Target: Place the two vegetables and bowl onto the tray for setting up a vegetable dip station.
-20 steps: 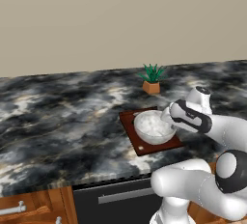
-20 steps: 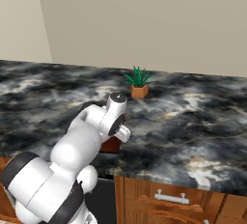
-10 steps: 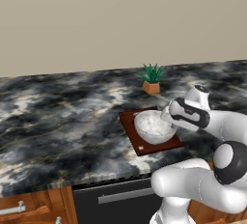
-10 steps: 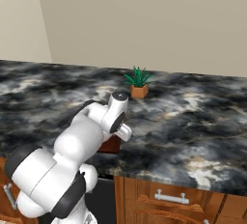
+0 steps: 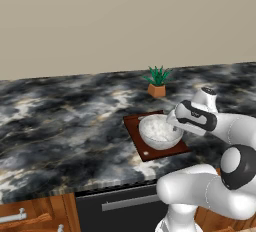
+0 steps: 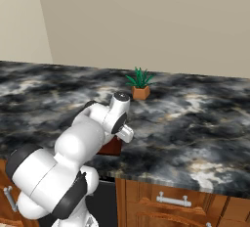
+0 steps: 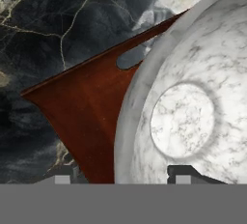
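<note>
The whitish glassy bowl [image 5: 159, 131] sits on the dark reddish-brown tray [image 5: 148, 152] near the counter's front edge. My gripper [image 5: 173, 121] is at the bowl's right rim. In the hand view the bowl [image 7: 193, 117] is close up, and the gripper [image 7: 123, 177] stands open with its two tips on either side of the rim, one inside and one outside. The tray [image 7: 82, 107] shows its slot handle [image 7: 129, 57] beside the bowl. A corner of the tray [image 6: 111, 147] peeks out under my arm. The carrot and the green vegetable are out of view.
A spiky green potted plant [image 5: 157, 81] stands behind the tray, also seen as the plant [image 6: 140, 82] from the right. The dark marble counter [image 5: 65, 126] stretches left and right. Wooden drawers [image 6: 171, 201] and a dark oven front [image 5: 125, 206] lie below its edge.
My hand has shifted a little left, toward the bowl's rim. The bowl and tray have stayed where they were.
</note>
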Controlling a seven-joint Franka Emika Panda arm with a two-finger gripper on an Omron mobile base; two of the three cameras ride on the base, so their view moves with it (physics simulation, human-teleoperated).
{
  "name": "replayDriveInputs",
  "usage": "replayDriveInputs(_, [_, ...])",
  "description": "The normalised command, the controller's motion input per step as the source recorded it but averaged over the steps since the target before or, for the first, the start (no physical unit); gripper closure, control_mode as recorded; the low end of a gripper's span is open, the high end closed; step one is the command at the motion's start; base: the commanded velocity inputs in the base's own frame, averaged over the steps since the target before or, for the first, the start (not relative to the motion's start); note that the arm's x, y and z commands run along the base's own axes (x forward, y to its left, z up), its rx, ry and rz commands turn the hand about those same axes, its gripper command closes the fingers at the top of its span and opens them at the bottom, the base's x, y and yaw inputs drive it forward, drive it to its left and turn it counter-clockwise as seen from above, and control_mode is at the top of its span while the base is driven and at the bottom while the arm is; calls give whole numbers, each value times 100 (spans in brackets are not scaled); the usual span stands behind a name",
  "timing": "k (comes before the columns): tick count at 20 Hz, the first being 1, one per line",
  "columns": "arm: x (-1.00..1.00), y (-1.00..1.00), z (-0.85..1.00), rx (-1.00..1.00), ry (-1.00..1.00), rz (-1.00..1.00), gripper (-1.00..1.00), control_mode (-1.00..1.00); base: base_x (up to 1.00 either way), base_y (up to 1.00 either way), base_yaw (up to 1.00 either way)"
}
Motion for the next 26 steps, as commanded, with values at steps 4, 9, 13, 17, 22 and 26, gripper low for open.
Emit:
replayDriveInputs(4, [-3, 0, 23, 0, 0, 0, -100, -100, 0, 0, 0])
replayDriveInputs(9, [-30, 0, 73, 0, -1, 0, -100, -100, 0, 0, 0])
replayDriveInputs(13, [-72, 0, 78, 0, -1, 0, -100, -100, 0, 0, 0])
replayDriveInputs(17, [-85, 0, 59, 0, -2, 0, -100, -100, 0, 0, 0])
replayDriveInputs(22, [-71, 17, 41, 0, -10, 0, -100, -100, 0, 0, 0])
replayDriveInputs(26, [-61, 39, 42, -2, -16, 1, -100, -100, 0, 0, 0])
